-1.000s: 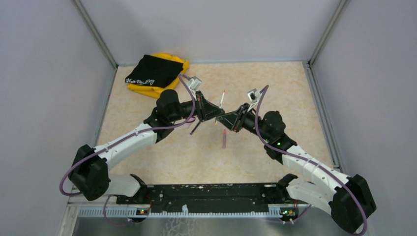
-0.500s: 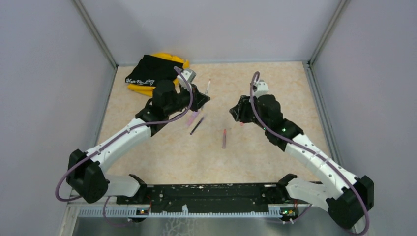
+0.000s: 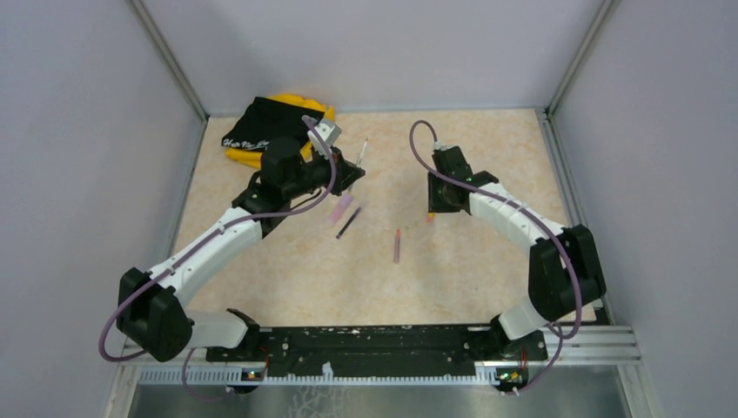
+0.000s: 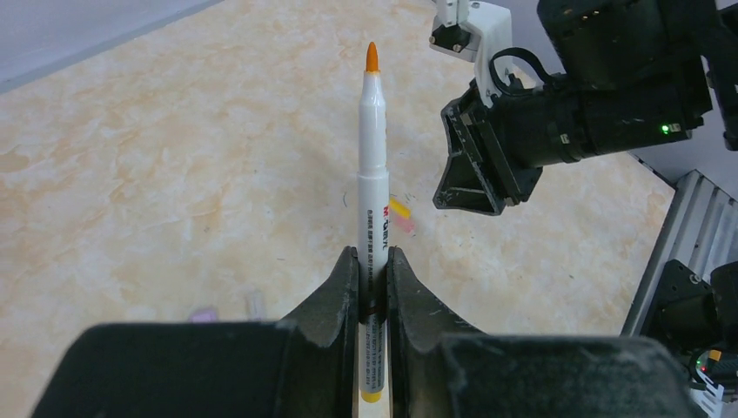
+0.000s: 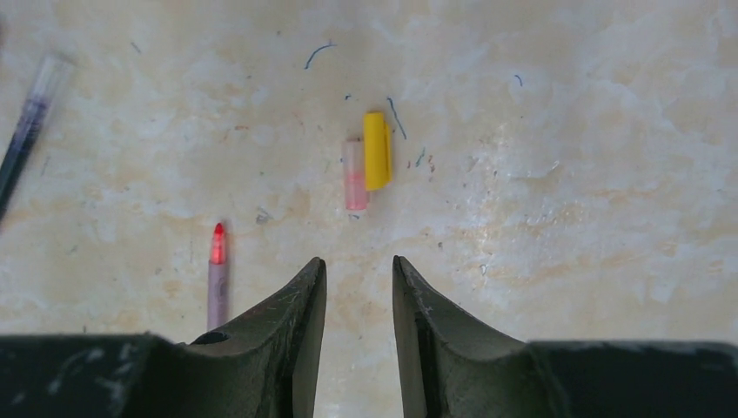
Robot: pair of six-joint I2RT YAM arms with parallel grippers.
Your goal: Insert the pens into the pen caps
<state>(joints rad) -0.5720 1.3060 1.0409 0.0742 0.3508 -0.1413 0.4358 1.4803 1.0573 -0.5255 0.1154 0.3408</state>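
Observation:
My left gripper (image 4: 372, 261) is shut on the white pen (image 4: 372, 174), which stands upright with its orange tip at the top; in the top view this gripper (image 3: 352, 171) is at the back left of the table with the white pen (image 3: 361, 153) sticking out of it. My right gripper (image 5: 358, 266) is open and empty, pointing down at the table just short of the orange-yellow cap (image 5: 376, 150) and the pink cap (image 5: 355, 174), which lie side by side. The pinkish-red pen (image 5: 217, 270) lies to its left. The black pen (image 3: 348, 223) and lilac cap (image 3: 339, 207) lie below the left gripper.
A black cloth (image 3: 270, 123) over a yellow item (image 3: 250, 158) sits in the back left corner. Grey walls close in the table on three sides. The right arm's forearm (image 3: 513, 218) stretches along the right half of the table.
The two grippers, close together at the centre before, have parted. The left drew back and left with the white pen. The right swung back right, turned down over the caps, jaws wider.

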